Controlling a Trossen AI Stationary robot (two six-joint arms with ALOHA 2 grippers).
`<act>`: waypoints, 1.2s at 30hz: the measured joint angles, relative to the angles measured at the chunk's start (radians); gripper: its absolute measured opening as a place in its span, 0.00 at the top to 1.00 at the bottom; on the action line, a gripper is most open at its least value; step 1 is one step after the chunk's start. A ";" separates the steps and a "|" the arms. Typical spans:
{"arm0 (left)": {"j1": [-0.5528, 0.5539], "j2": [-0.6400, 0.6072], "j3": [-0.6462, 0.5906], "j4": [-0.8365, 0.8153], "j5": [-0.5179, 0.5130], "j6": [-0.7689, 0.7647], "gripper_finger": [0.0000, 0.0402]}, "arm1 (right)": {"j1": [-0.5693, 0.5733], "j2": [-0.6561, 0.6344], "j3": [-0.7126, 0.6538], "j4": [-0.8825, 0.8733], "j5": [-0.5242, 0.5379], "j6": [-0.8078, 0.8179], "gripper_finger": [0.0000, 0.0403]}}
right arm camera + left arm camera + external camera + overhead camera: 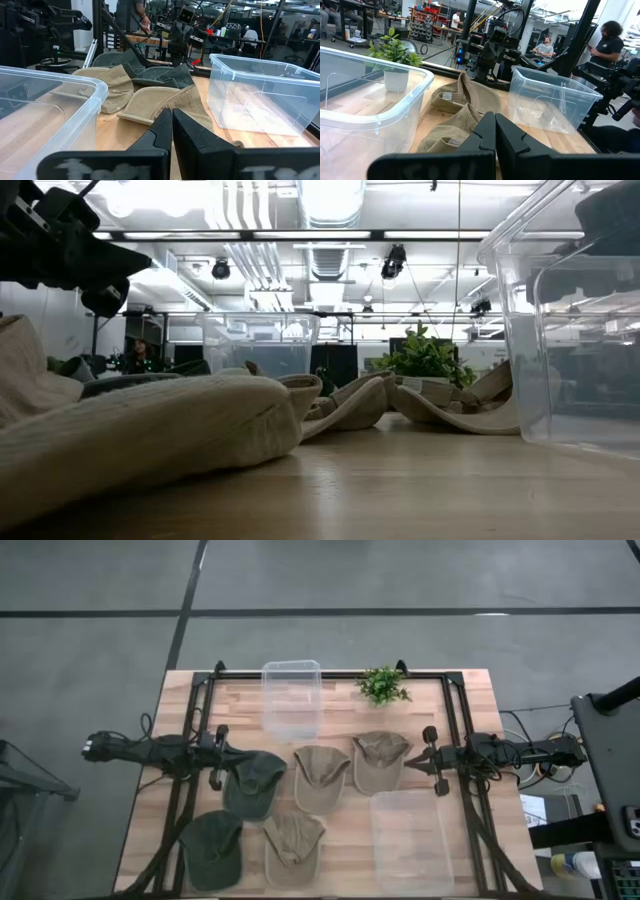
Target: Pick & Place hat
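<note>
Five soft, floppy caps [322, 778] are lying mid-table between two clear bins [292, 698], both grippers [217, 754] [436, 762] are hanging pinched shut and empty, and I'd be grabbing a stiffer brim.

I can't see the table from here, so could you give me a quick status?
Left gripper and right gripper shut, empty, parked at table sides. Five hats untouched mid-table. Two clear bins empty. Nothing blocking.

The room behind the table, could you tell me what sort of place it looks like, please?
Most likely a robotics lab or workshop: exposed ceiling ducts and strip lights overhead, racks of equipment in the background, and a seated person at a workstation beyond the table.
</note>
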 joint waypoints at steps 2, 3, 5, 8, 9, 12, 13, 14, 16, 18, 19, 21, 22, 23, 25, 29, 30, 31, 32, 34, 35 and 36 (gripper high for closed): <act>0.000 0.000 0.000 0.000 0.000 0.000 1.00 | 0.000 0.000 0.000 0.000 0.000 0.002 0.98; 0.000 0.000 0.000 0.000 0.000 0.000 1.00 | 0.000 0.000 0.000 0.000 0.000 0.000 0.98; 0.000 0.000 0.000 0.000 0.000 0.000 1.00 | 0.000 0.000 0.000 0.000 0.000 0.000 0.98; 0.000 0.000 0.000 0.000 0.000 0.000 1.00 | 0.000 0.000 0.000 0.000 0.000 0.001 0.98; 0.000 0.000 0.000 0.000 0.000 0.000 1.00 | 0.000 0.000 0.000 0.000 0.000 0.001 0.98; 0.000 0.000 0.000 0.000 0.000 0.000 1.00 | 0.000 0.000 0.000 0.012 0.000 -0.023 0.98; 0.000 0.000 0.000 0.000 0.000 0.000 1.00 | 0.000 0.000 0.000 0.021 0.000 -0.028 0.98; 0.000 0.000 0.000 0.000 0.000 0.000 1.00 | 0.000 0.000 0.000 0.029 0.000 -0.021 0.98; 0.000 0.000 0.000 0.000 0.000 0.000 1.00 | 0.000 0.000 0.000 0.042 -0.001 0.044 0.98; 0.000 0.000 0.000 0.000 0.000 0.000 1.00 | 0.000 0.000 0.000 0.058 -0.001 0.140 0.98; 0.000 0.000 0.000 0.000 0.000 0.000 1.00 | 0.000 0.000 0.000 0.078 0.002 0.161 0.98; 0.000 0.000 0.000 0.000 0.000 0.000 1.00 | -0.002 0.001 0.000 0.126 0.027 0.161 0.98; 0.000 0.000 0.000 0.000 0.000 0.000 1.00 | -0.002 0.001 0.000 0.147 0.031 0.164 0.98; 0.000 0.000 0.000 0.000 0.000 0.000 1.00 | -0.002 0.001 0.000 0.167 0.028 0.177 0.98; 0.000 0.000 0.000 0.000 0.000 0.000 1.00 | 0.000 0.002 0.000 0.199 0.024 0.251 0.98; 0.000 0.000 0.000 0.000 0.000 0.000 1.00 | -0.002 0.005 0.000 0.244 0.041 0.413 0.98; 0.000 0.000 0.000 0.000 0.000 0.000 1.00 | -0.002 0.006 0.000 0.245 0.073 0.438 0.98; 0.000 0.000 0.000 0.000 0.000 0.000 1.00 | -0.002 0.006 0.000 0.246 0.113 0.480 0.98; 0.000 0.000 0.000 0.000 0.000 0.000 1.00 | -0.002 0.010 0.000 0.245 0.145 0.528 0.98; 0.000 0.000 0.000 0.000 0.000 0.000 1.00 | -0.002 0.029 0.006 0.242 0.161 0.624 0.97; 0.000 0.000 0.000 0.000 0.000 0.000 1.00 | -0.002 0.044 0.012 0.242 0.163 0.676 0.96; 0.000 0.000 0.000 0.000 0.000 0.000 1.00 | -0.002 0.065 0.020 0.241 0.174 0.727 0.94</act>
